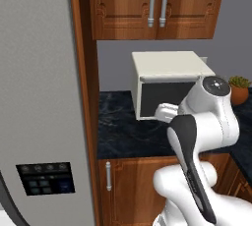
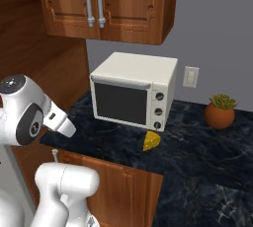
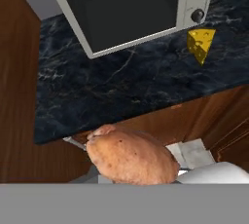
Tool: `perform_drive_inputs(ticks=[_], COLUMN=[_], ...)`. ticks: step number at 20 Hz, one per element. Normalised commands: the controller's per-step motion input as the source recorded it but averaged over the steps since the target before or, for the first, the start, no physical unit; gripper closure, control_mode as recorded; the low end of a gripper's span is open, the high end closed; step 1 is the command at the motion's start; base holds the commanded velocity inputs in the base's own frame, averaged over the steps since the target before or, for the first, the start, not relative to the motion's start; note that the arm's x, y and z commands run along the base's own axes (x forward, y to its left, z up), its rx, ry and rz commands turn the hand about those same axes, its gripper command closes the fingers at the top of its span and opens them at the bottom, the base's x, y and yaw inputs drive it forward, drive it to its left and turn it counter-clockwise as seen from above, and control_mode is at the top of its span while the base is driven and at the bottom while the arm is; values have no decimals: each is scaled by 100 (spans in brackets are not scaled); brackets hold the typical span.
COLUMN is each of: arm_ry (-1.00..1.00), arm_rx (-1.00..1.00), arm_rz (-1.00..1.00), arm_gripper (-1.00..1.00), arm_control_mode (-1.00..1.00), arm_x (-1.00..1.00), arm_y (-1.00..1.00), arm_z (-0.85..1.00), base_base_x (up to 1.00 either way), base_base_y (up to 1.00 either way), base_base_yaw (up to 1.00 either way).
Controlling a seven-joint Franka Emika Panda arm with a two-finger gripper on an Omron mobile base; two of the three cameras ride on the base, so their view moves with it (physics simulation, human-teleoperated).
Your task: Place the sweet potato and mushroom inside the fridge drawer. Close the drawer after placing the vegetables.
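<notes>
The sweet potato [image 3: 131, 157], an orange-brown speckled lump, sits right at the bottom of the hand view, where it hides my fingertips. My gripper [image 2: 63, 121] is shut on it, and hangs in front of the dark counter's front edge [image 3: 121, 121], above the wooden lower cabinets. In the left base view the hand [image 1: 166, 112] is in front of the white oven. The closed grey fridge door [image 1: 39, 97] stands at the left. The mushroom and the fridge drawer are out of view.
A white countertop oven [image 2: 133, 90] stands on the black marble counter [image 2: 197, 142]. A yellow cheese wedge [image 2: 151, 141] lies by its right front corner. A potted plant [image 2: 220, 111] is further right. Wooden wall cabinets [image 2: 106, 1] hang above.
</notes>
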Motion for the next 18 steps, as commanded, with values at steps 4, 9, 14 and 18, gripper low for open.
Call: perform_drive_inputs(ticks=[4,9,14,18], arm_ry=[-2,0,0,0], arm_rx=[0,1,0,0], arm_rz=[0,1,0,0], arm_gripper=[100,100,100,100], arm_control_mode=[-100,-100,100,100], arm_x=[-77,-13,0,0], arm_y=[-12,-15,0,0], arm_z=[0,-6,-1,0], base_base_x=[0,0,-59,-100], base_base_y=[0,0,6,38], base_base_yaw=[0,0,-1,1])
